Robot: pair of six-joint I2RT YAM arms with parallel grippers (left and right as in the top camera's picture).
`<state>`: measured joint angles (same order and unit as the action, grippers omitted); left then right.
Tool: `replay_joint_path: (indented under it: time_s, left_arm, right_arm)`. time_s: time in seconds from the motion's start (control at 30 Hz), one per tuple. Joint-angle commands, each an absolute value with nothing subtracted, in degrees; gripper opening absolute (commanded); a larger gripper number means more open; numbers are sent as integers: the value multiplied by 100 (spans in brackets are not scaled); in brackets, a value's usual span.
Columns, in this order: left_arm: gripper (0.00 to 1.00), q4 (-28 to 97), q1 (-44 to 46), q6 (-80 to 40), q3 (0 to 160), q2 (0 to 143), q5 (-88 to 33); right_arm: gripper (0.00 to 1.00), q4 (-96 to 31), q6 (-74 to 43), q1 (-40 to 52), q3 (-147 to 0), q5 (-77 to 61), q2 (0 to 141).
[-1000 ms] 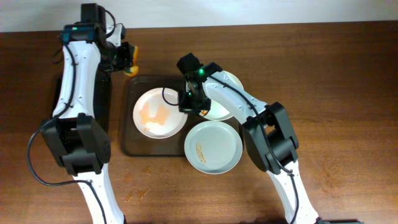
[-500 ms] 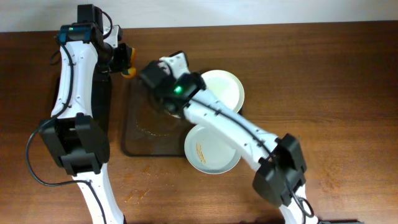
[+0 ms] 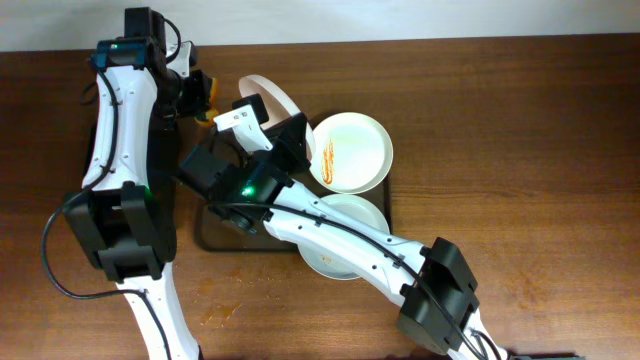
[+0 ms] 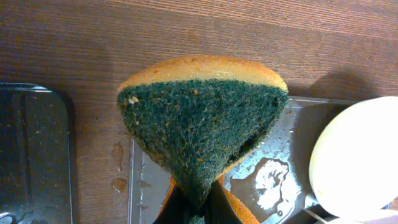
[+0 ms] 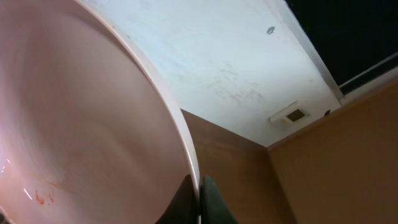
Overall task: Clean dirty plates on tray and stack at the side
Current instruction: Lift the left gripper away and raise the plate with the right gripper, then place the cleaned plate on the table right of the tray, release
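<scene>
My right end effector (image 5: 200,198) grips the rim of the plate (image 3: 278,98), tilted up at upper centre; my left end effector (image 4: 198,208) clamps the sponge (image 4: 202,118). I'd turn the dirty face spongeward and wipe gently

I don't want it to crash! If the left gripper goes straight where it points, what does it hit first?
Its sponge would likely press onto the wooden table beside the tray's corner first, though the depth is hard to judge.
</scene>
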<state>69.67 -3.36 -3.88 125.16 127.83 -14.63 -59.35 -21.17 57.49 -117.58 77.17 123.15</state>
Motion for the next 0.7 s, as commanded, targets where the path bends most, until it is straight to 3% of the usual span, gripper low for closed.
replay_joint_path:
  time_s: [0.0, 0.2, 0.3, 0.4, 0.57, 0.67]
  left_arm:
    - [1, 7015, -333, -274, 12534, 12763, -1522]
    - [1, 7015, -331, -276, 12529, 12794, -1525]
    - [1, 7017, -316, -276, 12529, 12954, -1527]
    - [1, 7019, -311, -279, 12529, 13126, -1529]
    - [1, 6969, -283, -274, 12529, 13222, -1525]
    - [1, 6906, -196, -272, 12529, 13222, -1514]
  right_arm:
    - [4, -5920, -2491, 5658, -11863, 7417, 12184]
    - [4, -6302, -2488, 4344, -11863, 3072, 11666]
    - [4, -6615, -2268, 3148, -11863, 687, 11476]
    - [4, -7052, -2268, 2196, -11843, -252, 11480]
    - [4, -7706, -2198, 460, -11714, -303, 11485]
    - [4, -7728, -2161, -123, -11349, -301, 11485]
